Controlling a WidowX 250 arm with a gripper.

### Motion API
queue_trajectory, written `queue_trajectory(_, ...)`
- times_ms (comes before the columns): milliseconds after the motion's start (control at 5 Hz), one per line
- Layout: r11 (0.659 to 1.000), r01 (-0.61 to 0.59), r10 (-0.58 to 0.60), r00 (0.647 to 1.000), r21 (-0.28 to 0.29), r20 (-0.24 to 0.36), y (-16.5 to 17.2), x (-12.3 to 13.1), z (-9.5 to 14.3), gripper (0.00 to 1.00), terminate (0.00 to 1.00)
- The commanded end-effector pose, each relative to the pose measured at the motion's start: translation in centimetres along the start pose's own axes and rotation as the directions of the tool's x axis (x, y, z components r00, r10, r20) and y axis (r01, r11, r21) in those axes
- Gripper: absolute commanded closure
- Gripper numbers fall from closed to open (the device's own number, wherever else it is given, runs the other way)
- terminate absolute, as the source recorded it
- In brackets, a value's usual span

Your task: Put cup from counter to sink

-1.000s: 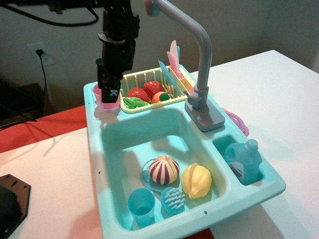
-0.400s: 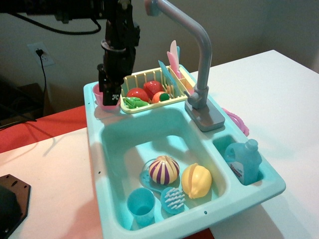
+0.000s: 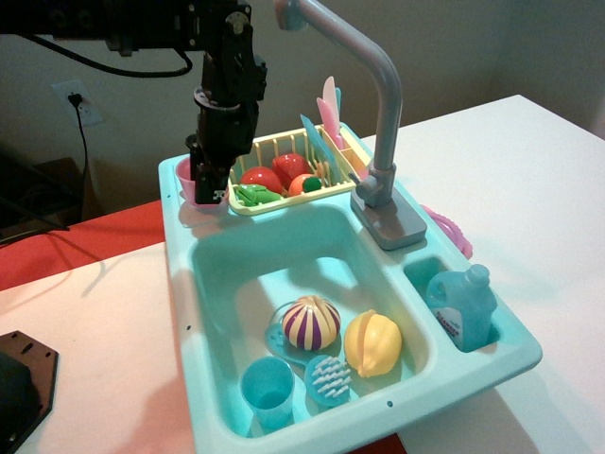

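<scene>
The pink cup (image 3: 185,178) stands on the turquoise counter (image 3: 180,222) at the back left corner of the sink unit, mostly hidden behind my gripper. My black gripper (image 3: 210,189) comes down from above, its fingers closed on the cup's right wall. The cup stays low, at or just above the counter. The sink (image 3: 284,255) lies in front of it and to the right, with the tall grey faucet (image 3: 383,104) behind it.
The sink holds a light blue cup (image 3: 268,390), a striped toy onion (image 3: 311,322), a yellow toy (image 3: 372,342) and a brush (image 3: 329,378). A yellow dish rack (image 3: 284,200) with toy food sits right of the gripper. A blue bottle (image 3: 463,301) stands in the side compartment.
The gripper has settled lower and closer around the pink cup. The cup now shows less, still in the same place behind the fingers.
</scene>
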State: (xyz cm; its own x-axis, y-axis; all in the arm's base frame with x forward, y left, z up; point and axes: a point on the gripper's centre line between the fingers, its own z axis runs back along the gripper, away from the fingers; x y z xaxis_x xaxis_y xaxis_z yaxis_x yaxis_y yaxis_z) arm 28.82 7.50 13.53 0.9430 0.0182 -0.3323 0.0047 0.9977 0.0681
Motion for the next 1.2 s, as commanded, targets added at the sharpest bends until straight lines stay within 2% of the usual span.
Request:
queue_trajectory(0, 1.000, -0.022, 0.021, 0.997, 0.014, 0.076, 0.2, -0.9, 2.0, 1.00, 0.00)
queue_trajectory(200, 1.000, -0.022, 0.021, 0.997, 0.010, 0.081, 0.2, -0.8, 2.3, 1.00, 0.00)
queue_trajectory(400, 1.000, -0.020, 0.017, 0.993, 0.019, 0.115, 0.1, -0.2, 4.3, 1.00, 0.00)
queue_trajectory(600, 1.000, -0.009, 0.005, 0.985, 0.025, 0.175, -0.5, 0.7, 7.7, 1.00, 0.00)
queue_trajectory(800, 1.000, 0.005, -0.005, 0.981, 0.000, 0.193, -1.5, 1.7, 8.9, 1.00, 0.00)
queue_trajectory(1000, 0.998, 0.045, -0.039, 0.983, -0.031, 0.179, -3.7, 3.1, 8.3, 1.00, 0.00)
